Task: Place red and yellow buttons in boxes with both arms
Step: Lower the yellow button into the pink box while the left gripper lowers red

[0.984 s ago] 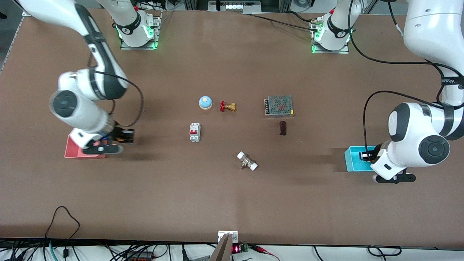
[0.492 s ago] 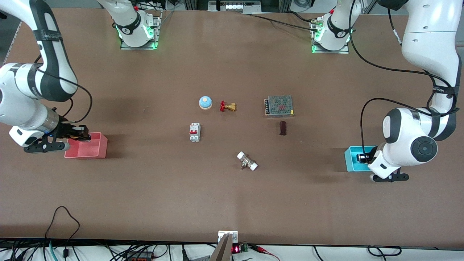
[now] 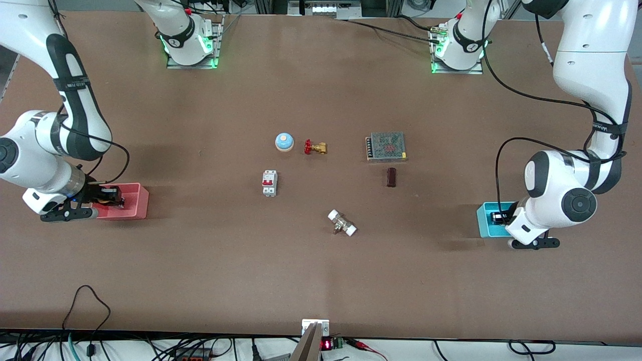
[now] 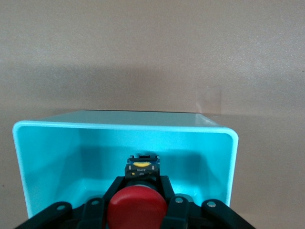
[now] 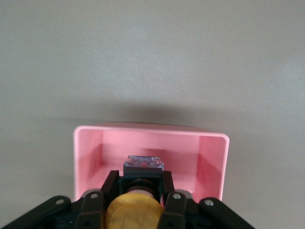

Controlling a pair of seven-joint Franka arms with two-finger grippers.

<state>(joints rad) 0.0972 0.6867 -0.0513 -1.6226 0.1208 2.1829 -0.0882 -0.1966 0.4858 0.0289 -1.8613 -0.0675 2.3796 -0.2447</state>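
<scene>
Now my left end effector (image 4: 138, 210) clamps the red button (image 4: 137, 212) by its stiff dark base (cap is slippery) over the cyan box (image 3: 489, 220) at the tabletop's left-arm edge; my right end effector (image 5: 138, 210) clamps the yellow button (image 5: 133, 212) over the pink box (image 3: 135, 203).

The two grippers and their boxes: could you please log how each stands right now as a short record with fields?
left gripper: shut on red button, over the cyan box at the left arm's end of the table
right gripper: shut on yellow button, over the pink box at the right arm's end of the table
buttons released: not yet, both held above the box floors
mid-table items: blue bell, brass valve, circuit breaker, untouched
</scene>
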